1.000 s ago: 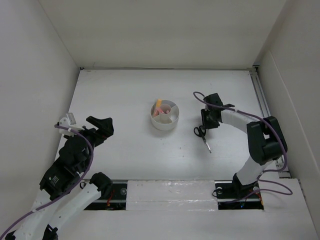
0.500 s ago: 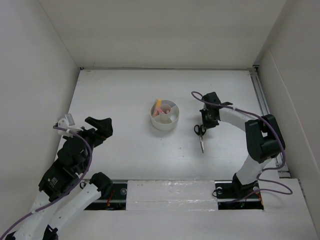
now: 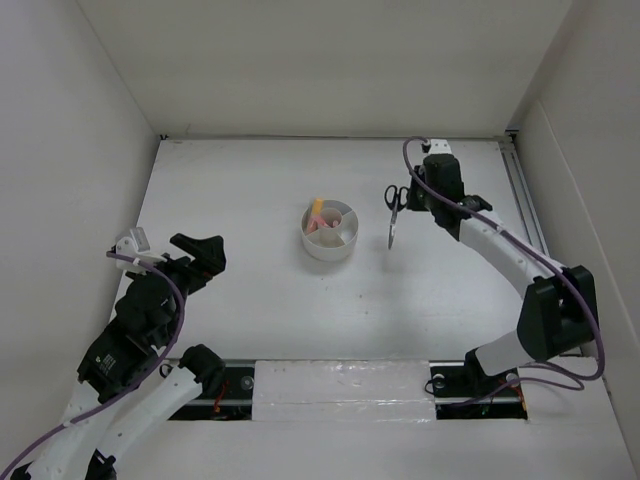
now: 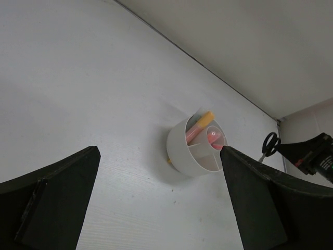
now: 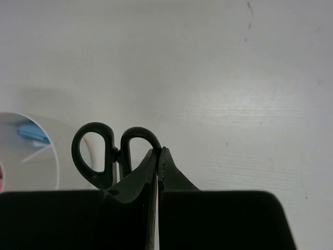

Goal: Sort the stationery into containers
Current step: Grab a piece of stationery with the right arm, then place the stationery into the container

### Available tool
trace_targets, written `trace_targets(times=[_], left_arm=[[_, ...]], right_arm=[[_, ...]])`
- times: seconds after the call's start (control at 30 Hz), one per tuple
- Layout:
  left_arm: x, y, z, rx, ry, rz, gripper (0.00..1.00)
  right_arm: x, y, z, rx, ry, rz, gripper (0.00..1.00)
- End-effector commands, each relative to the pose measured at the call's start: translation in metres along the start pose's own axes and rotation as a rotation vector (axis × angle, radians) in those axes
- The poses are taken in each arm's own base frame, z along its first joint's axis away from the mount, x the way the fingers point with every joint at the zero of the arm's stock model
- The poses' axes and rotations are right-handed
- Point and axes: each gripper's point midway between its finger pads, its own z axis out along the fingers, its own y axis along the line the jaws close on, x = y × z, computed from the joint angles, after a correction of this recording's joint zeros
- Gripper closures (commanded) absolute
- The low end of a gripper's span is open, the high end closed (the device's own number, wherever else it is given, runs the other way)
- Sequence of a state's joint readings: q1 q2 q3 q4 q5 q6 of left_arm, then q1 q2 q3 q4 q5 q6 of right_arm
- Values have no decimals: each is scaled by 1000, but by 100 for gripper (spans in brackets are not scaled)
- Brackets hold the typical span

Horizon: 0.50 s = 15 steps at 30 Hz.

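Left gripper [image 3: 205, 256] hangs at eight o'clock over the counter [image 3: 250, 180], jaws spread wide, nothing between them. In the middle sits the white organizer [image 3: 329, 232], with an orange highlighter [image 3: 318, 210] and pink pens [image 3: 322, 227] inside. Near its three o'clock, the right gripper [image 5: 157, 153] has its jaws pinched on the scissors [image 3: 392, 208], blades pointing to six.

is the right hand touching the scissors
Touching. In the right wrist view the right hand is shut on the scissors, its fingers pinching them just beside the handle loops.
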<state>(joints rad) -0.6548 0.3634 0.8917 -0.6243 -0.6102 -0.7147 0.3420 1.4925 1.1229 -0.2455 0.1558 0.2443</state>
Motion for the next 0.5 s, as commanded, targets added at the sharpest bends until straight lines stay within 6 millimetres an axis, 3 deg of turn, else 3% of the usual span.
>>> trace_targets(times=[0.0, 0.1, 0.3, 0.47], left_arm=[[-3, -3, 4, 0, -17, -4, 0], [-2, -3, 6, -12, -19, -8, 0], [1, -3, 9, -22, -8, 4, 0], [1, -3, 9, -22, -8, 13, 0]], right_arm=[[-79, 11, -24, -18, -262, 83, 100], [-115, 27, -50, -74, -417, 131, 100], [-144, 45, -76, -112, -582, 218, 100], [-138, 58, -78, -102, -630, 241, 100]])
